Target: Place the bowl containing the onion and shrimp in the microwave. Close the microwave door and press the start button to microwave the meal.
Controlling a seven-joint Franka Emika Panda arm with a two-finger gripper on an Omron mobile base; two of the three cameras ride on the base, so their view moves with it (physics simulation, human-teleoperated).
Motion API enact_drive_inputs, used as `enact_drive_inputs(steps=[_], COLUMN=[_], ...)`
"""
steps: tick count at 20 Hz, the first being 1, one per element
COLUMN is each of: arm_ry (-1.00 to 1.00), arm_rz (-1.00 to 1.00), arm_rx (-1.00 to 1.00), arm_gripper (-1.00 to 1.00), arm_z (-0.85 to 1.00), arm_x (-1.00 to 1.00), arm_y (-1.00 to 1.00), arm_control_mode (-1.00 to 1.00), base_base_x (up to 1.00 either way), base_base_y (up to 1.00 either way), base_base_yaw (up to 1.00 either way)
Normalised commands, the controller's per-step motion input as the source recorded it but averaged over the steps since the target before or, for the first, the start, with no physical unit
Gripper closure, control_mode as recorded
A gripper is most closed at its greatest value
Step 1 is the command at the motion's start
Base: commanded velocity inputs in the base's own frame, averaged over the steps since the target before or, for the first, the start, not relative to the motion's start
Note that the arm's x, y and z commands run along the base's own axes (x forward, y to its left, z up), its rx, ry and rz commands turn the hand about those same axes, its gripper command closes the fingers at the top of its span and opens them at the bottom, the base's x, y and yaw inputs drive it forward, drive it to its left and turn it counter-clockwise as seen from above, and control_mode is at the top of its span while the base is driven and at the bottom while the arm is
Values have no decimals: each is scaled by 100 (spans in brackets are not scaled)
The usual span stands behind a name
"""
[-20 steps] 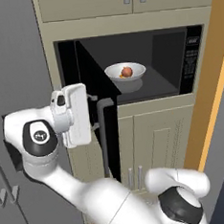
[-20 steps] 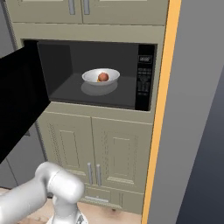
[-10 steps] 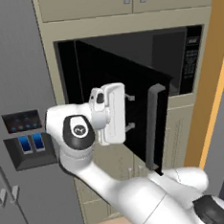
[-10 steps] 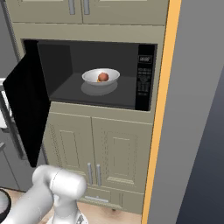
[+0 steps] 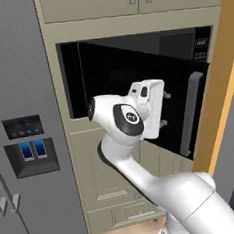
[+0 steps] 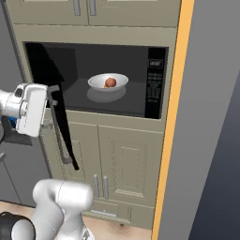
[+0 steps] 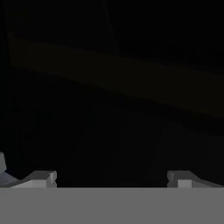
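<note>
The pale bowl (image 6: 107,82) sits inside the black microwave (image 6: 136,56), and the reddish-brown onion (image 6: 110,82) lies in it. The shrimp is too small to make out. The microwave door (image 5: 174,86) stands about half open, its grey bar handle (image 5: 191,113) toward the right. In the right base view the door (image 6: 63,126) is nearly edge-on. My gripper (image 5: 163,109) (image 6: 50,108) is open, with its fingers against the door's outer face and nothing between them. The hand view has both fingertips (image 7: 42,178) wide apart before the dark glossy panel. The keypad strip (image 6: 154,89) is on the microwave's right side.
A tall grey fridge (image 5: 19,122) with a dispenser panel stands left of the microwave. Beige cabinet doors (image 6: 117,159) are below and above it. An orange-edged grey wall (image 6: 171,140) bounds the right side, close to the door's swing.
The microwave door has swung further toward shut, from wide open to about halfway. My hand has travelled right with it, against its outer face. The bowl has not moved.
</note>
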Motion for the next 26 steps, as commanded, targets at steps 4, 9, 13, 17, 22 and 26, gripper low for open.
enact_drive_inputs(steps=[4,9,13,17,22,26], arm_ry=[0,-4,0,-2,-5,-8], arm_rz=[15,23,36,39,37,37], arm_rx=[19,16,16,16,13,13], arm_gripper=[-100,-100,-100,-100,-100,-100], arm_z=[-26,-4,0,-3,-10,-7], arm_x=[82,77,85,80,85,83], arm_y=[-65,-34,-36,-34,-30,-27], arm_control_mode=[-100,-100,-100,-100,-100,-100], base_base_x=[0,0,0,0,0,0], base_base_y=[0,0,0,0,0,0], base_base_yaw=[0,0,0,0,0,0])
